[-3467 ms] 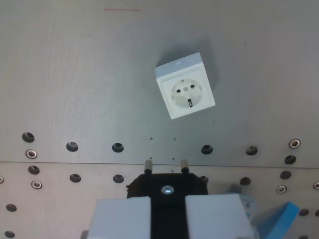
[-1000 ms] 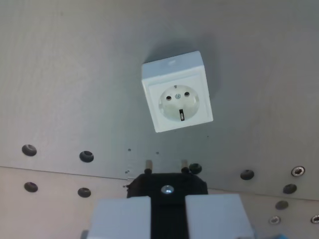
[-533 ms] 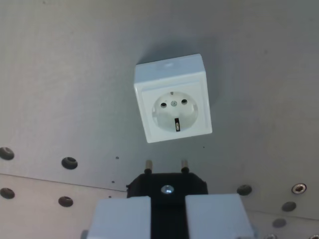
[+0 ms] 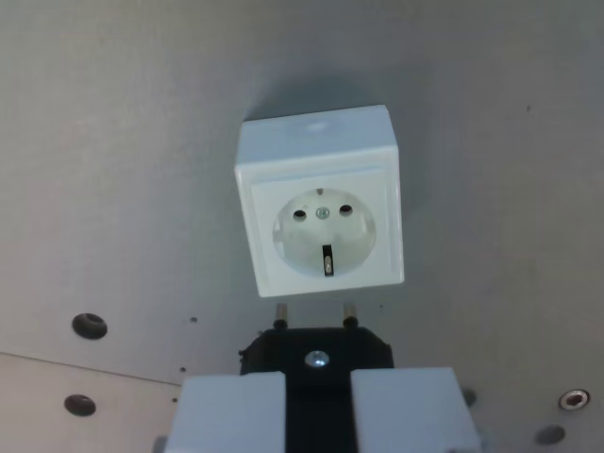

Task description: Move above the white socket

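Soft, even light, slightly grainy; the white socket (image 4: 323,202) casts a faint shadow upward.

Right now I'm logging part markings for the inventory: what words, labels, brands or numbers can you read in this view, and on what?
None can be read.
White socket: no legible print; a faint mark on its top edge is too blurred to read.
Black plug in the pincer: no text visible.

A matte grey metal table (image 4: 123,142) fills the scene, evenly lit with a soft sheen. Round mounting holes (image 4: 90,326) dot its lower part, some dark, one at lower right holding a shiny insert (image 4: 572,399). A thin seam (image 4: 85,366) crosses the lower left corner.
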